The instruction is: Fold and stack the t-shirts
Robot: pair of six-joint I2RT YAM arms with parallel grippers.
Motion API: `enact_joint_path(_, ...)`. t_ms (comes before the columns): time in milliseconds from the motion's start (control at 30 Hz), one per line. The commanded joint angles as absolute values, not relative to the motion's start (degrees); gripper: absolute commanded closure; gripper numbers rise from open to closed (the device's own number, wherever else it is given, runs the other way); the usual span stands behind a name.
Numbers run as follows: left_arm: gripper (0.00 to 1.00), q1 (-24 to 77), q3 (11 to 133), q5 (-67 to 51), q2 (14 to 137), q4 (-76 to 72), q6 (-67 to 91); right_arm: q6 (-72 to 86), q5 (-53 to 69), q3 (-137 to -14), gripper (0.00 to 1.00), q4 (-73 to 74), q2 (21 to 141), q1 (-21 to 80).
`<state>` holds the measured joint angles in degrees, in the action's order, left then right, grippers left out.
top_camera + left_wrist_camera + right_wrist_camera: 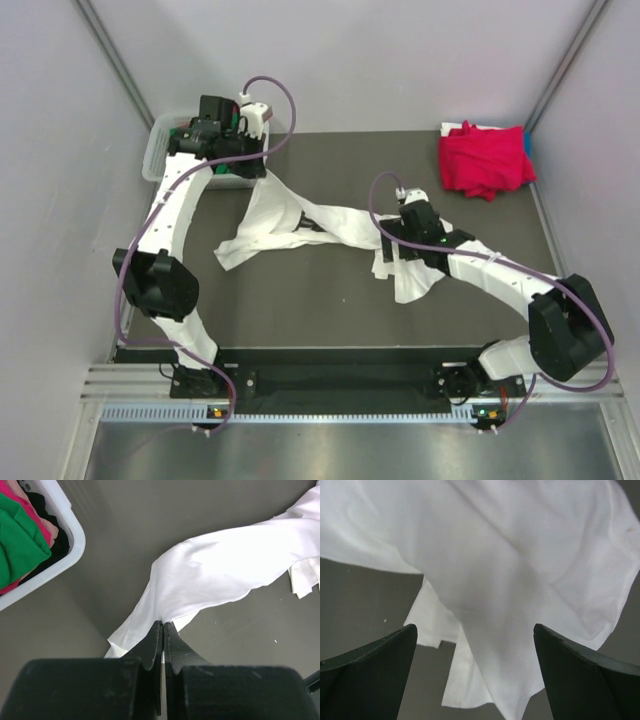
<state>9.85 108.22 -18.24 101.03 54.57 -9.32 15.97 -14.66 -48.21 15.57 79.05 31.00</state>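
Desk [300, 310]: dark and flat; the 2 arm bases stand at its near edge.

Right end effector [475, 628]: spread wide. It is right of the desk's centre and nearer to the front than the left one. Its 2 fingers [380, 655] stand far apart over the right end of the white t-shirt [330, 225]. The cloth lies under the gap and is not pinched. Whether the fingers touch it, I cannot tell.

White t-shirt: stretched in a twisted band across the middle of the desk, from the right end effector toward the far left corner. One loose part lies flat on the left of the centre. The far left end rises from the desk to the left end effector.

Left end effector [162, 624]: pressed together, with an edge of the white t-shirt pinched at the tips. It is lifted above the desk, just beside the basket [158, 165].

Basket: white plastic, in the far left corner. Inside lie a green t-shirt [20, 545], a pink-red cloth [41, 522] and a black cloth [52, 542], crumpled together.

Red t-shirts [485, 160]: 1 crumpled heap in the far right corner of the desk, well apart from both end effectors.
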Motion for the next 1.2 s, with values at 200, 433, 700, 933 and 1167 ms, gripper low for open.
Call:
enact_joint_path(200,1.0,9.67,105.03,-19.16,97.65,52.47,-8.88,23.28,-12.39,-43.34,0.12,26.37,75.24,42.09)
enact_joint_path(433,1.0,9.67,103.36,-19.25,96.68,52.12,-9.32,25.05,-17.57,-41.39,0.12,29.08,72.34,45.26)
enact_joint_path(700,1.0,9.58,102.83,-19.16,96.24,51.68,-9.23,25.93,-17.67,-40.96,0.34,27.95,73.21,45.26)
enact_joint_path(933,1.0,8.7,104.06,-18.98,95.63,52.56,-9.58,28.12,-14.06,-39.82,0.34,24.44,76.9,45.61)
enact_joint_path(1167,1.0,8.17,103.27,-19.34,95.19,52.56,-9.67,29.36,-13.71,-38.58,0.34,23.38,77.78,46.58)
